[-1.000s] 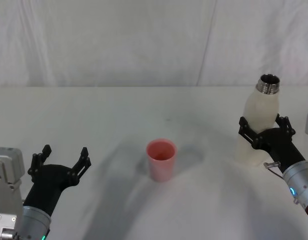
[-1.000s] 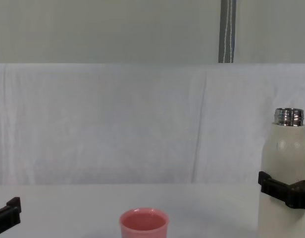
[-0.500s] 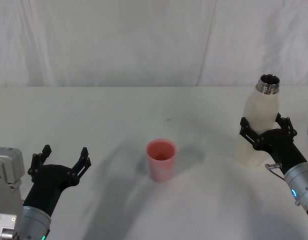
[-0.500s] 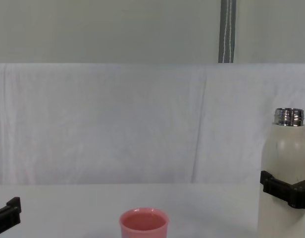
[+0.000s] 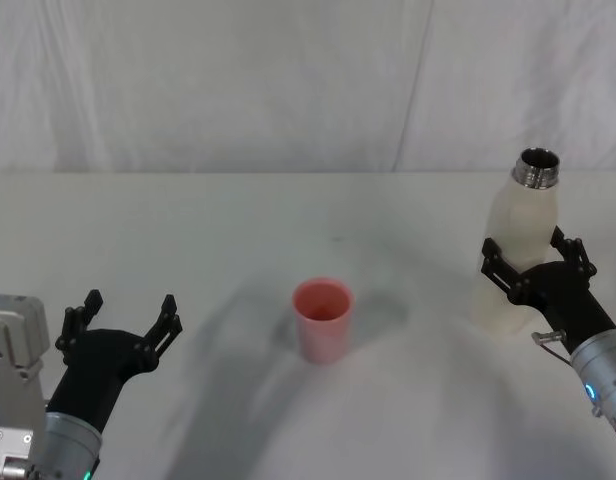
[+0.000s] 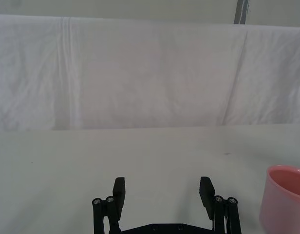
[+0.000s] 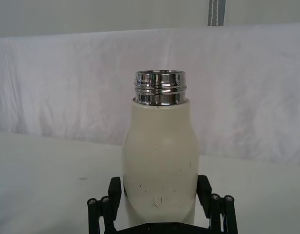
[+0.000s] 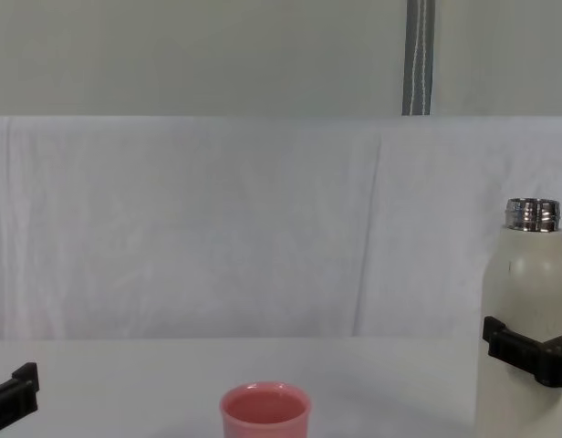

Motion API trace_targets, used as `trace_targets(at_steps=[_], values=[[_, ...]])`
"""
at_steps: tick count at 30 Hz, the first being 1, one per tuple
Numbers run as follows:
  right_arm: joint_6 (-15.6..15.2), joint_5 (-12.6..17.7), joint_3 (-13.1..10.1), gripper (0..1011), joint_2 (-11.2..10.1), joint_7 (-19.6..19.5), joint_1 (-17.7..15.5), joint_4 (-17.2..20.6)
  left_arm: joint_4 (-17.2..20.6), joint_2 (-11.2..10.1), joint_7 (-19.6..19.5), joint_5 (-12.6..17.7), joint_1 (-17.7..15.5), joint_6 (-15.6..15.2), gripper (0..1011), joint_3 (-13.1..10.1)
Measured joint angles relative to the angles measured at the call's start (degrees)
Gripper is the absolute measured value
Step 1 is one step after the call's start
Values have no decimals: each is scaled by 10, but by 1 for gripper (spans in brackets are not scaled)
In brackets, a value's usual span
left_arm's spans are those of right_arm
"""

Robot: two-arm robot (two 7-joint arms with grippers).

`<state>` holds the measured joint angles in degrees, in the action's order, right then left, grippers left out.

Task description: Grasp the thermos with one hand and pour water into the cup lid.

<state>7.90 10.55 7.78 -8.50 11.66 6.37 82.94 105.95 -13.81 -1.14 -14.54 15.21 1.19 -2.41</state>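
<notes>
The thermos [image 5: 523, 225] stands upright at the table's right side, cream-white with an uncapped steel neck. My right gripper [image 5: 526, 252] is open around its lower body, a finger [image 7: 115, 191] close on each side, seemingly just off the wall. The thermos [image 7: 159, 146] rises between them, and its right edge shows in the chest view [image 8: 527, 292]. The pink cup lid [image 5: 322, 318] stands upright at the table's middle, well to the left of the thermos. My left gripper [image 5: 130, 308] hovers open and empty at the near left, with the cup lid [image 6: 286, 202] off to its side.
The white table [image 5: 238, 220] stretches back to a white cloth backdrop [image 5: 288, 80]. A bare stretch of table lies between the cup lid and the thermos. A grey pole [image 8: 419, 55] stands behind the cloth.
My right gripper has slid back a little toward me along the thermos. The thermos, the cup lid and my left gripper have stayed still.
</notes>
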Motion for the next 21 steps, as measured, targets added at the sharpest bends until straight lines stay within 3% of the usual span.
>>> trace_targets(at_steps=[21], values=[[-6,-14,-2,1001,-2,-15,-41,49,0,0,0,0,0,0,1001,0]])
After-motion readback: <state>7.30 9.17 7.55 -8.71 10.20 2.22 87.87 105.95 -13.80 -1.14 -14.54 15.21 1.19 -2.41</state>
